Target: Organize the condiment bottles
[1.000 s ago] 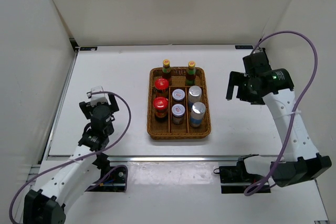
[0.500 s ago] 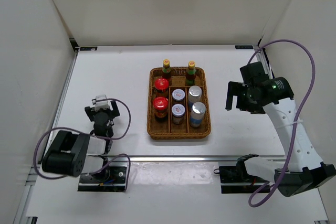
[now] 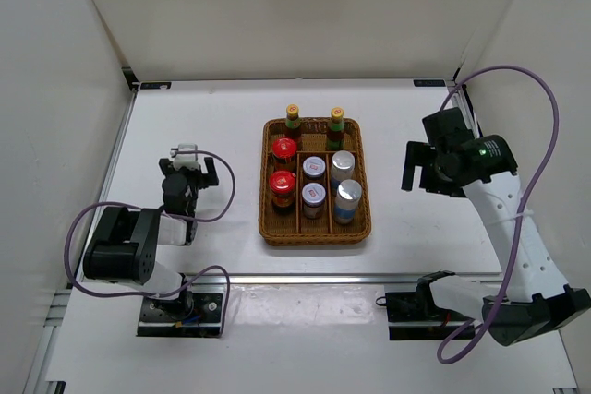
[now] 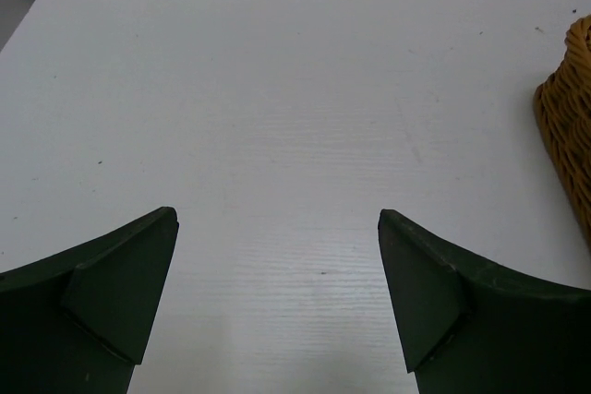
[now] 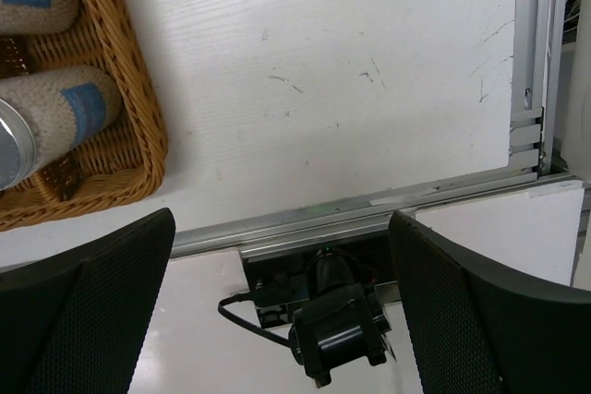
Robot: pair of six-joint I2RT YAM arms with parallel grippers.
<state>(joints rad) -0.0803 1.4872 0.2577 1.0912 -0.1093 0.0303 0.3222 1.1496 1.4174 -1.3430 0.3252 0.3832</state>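
All eight condiment bottles stand in the brown wicker tray [image 3: 316, 238]. Two slim yellow-capped bottles [image 3: 293, 116] are in the far row. Two red-capped jars [image 3: 283, 149] fill the left column, two silver-lidded brown jars [image 3: 314, 167] the middle, and two blue-white-labelled jars [image 3: 347, 193] the right. My left gripper [image 3: 189, 170] is open and empty, low over the table left of the tray. My right gripper [image 3: 416, 165] is open and empty, raised to the right of the tray. The right wrist view shows the blue-white jars [image 5: 57, 110] and the tray's rim [image 5: 146, 126].
The left wrist view shows bare white table between the open fingers [image 4: 120, 292] and a tray corner [image 4: 566, 126] at the right edge. An aluminium rail [image 3: 314, 278] runs along the near table edge. White walls enclose the table on three sides.
The left arm has folded back toward its base, and its gripper now hovers low above the table, a little farther back and to the right. The right gripper has shifted slightly right.
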